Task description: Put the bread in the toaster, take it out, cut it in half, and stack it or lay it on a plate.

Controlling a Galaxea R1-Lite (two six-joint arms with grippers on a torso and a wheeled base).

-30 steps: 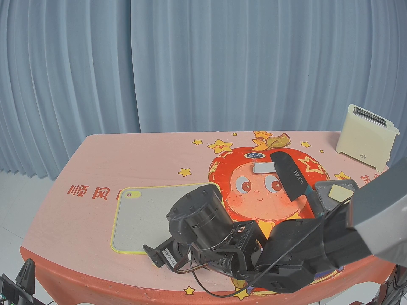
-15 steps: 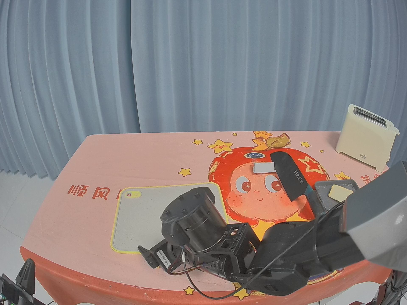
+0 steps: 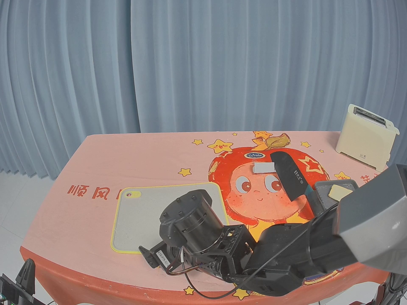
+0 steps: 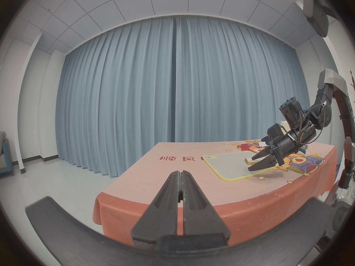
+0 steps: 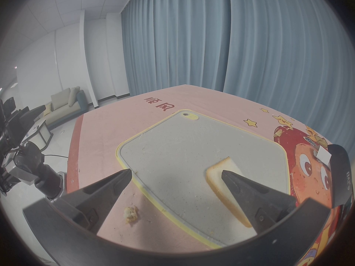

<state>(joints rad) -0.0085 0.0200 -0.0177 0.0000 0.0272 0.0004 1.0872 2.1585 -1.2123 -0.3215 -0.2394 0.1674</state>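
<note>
Head view: the cutting board (image 3: 140, 217) sits at 7 o'clock on the table and the toaster (image 3: 365, 137) at 2 o'clock.

Left wrist view: the left gripper (image 4: 181, 189) is pressed together, off the table.

Right wrist view: the right gripper (image 5: 176, 171) hangs spread over the bread (image 5: 218, 183), which lies flat near the board's 4 o'clock corner. It looks light, soft and crumbly to me, so I'd pinch it gently across opposite crusts.

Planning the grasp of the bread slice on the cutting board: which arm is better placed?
Right. The right gripper hangs open over the cutting board, one finger right by the bread slice; the left gripper is shut, off the table's side.
</note>
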